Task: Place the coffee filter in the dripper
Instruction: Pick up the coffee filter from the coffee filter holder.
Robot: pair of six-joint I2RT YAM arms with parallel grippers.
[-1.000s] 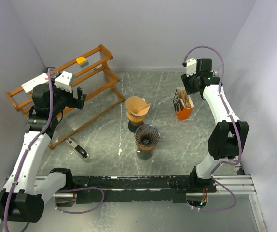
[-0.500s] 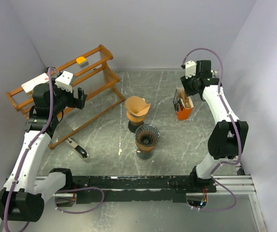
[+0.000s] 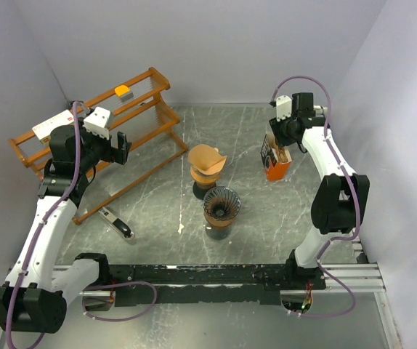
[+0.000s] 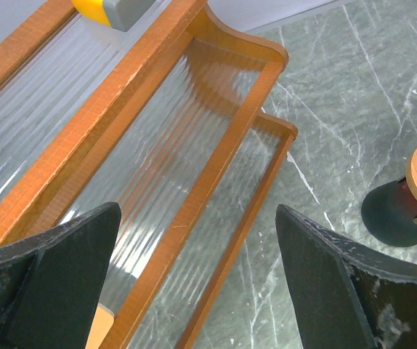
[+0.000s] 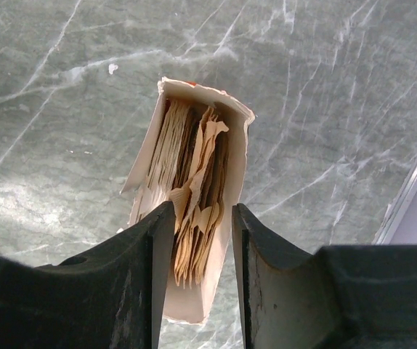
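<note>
Right tool (image 5: 200,218) now over filter box (image 5: 144,163)

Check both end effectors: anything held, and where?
Left end effector: open, holds nothing. Right end effector straddles the top edges of the filters in the box; whether it grips them cannot be told.

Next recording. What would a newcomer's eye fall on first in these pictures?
At the right rear, the right hand hangs over an open pack of paper filters, one finger on either side of the brown stack. In the middle stand two drippers: the farther dripper seems to hold a paper filter, and the ribbed dripper nearer the arms shows none. The left hand gapes wide over the wooden rack.
</note>
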